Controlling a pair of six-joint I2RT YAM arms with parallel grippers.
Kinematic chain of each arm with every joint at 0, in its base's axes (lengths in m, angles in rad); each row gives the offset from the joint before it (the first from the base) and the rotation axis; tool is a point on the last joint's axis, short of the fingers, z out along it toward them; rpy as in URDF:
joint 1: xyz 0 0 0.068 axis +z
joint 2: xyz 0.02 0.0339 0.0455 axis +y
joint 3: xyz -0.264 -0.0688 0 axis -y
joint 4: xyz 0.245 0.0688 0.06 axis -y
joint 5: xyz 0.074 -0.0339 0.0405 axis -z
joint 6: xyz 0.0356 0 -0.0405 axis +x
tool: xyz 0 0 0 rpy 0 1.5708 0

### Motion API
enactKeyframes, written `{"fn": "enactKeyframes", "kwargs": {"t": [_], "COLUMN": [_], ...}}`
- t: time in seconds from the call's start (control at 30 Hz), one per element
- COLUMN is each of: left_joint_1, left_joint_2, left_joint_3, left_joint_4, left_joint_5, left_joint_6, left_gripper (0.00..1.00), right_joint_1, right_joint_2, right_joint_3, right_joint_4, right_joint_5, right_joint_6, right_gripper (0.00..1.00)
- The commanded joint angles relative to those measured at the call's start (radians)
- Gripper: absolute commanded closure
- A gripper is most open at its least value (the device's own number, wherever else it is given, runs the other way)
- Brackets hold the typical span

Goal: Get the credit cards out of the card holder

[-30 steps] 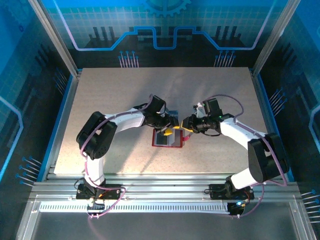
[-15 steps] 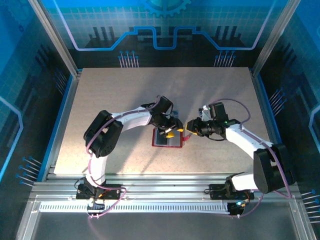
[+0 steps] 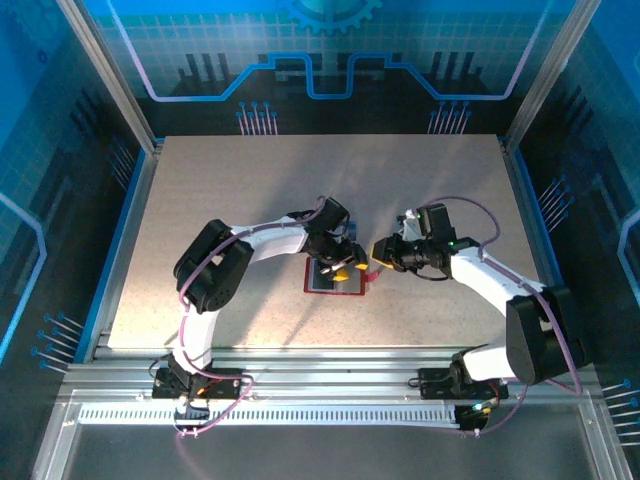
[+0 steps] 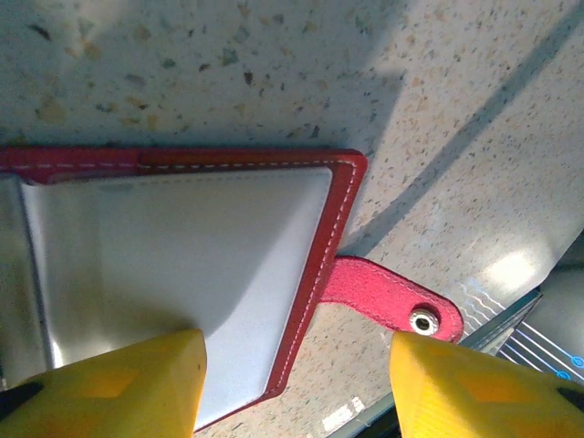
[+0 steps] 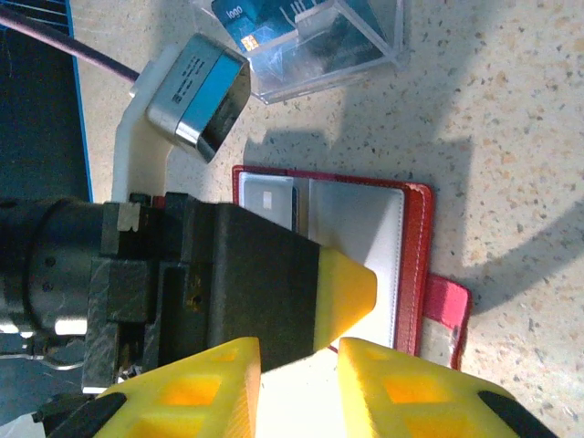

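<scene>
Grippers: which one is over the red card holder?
The left gripper: its yellow fingers hang over the open card holder, while the right gripper sits off its edge, near the strap.

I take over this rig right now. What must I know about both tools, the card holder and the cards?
The left tool is open and empty, one fingertip over the grey pocket of the small flat red card holder, the other off its edge.
The right tool is slightly open, empty, beside the red strap tab.
The holder lies open on the speckled table.
Done: a blue card sits inside a clear plastic box beyond it.
Left: a pale rectangle in one pocket may be the second card; check, then pull it out.
</scene>
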Motion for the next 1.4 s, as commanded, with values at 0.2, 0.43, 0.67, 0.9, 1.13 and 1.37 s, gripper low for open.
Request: {"fn": "enactKeyframes", "kwargs": {"t": [0.2, 0.43, 0.67, 0.9, 1.13, 1.37], "left_joint_1": [0.069, 0.147, 0.201, 0.218, 0.223, 0.225], "left_joint_2": [-0.178, -0.249, -0.286, -0.297, -0.305, -0.324], "left_joint_3": [-0.170, -0.280, -0.363, -0.415, -0.446, -0.469], "left_joint_4": [0.130, 0.176, 0.218, 0.274, 0.319, 0.323], "left_joint_5": [-0.046, -0.038, -0.019, -0.009, 0.000, -0.002], "left_joint_6": [-0.008, -0.010, -0.018, -0.044, -0.066, -0.065], "left_gripper": [0.44, 0.44, 0.44, 0.46, 0.50, 0.58], "right_joint_1": [0.080, 0.147, 0.206, 0.239, 0.244, 0.247], "right_joint_2": [0.121, 0.232, 0.329, 0.371, 0.379, 0.386], "right_joint_3": [0.126, 0.236, 0.320, 0.351, 0.344, 0.320], "right_joint_4": [-0.020, -0.034, -0.040, -0.050, -0.053, -0.035], "right_joint_5": [-0.012, -0.009, -0.009, -0.013, -0.009, -0.011], "right_joint_6": [0.005, 0.011, 0.029, 0.033, 0.024, 0.028], "right_gripper": [0.70, 0.70, 0.71, 0.71, 0.71, 0.71]}}
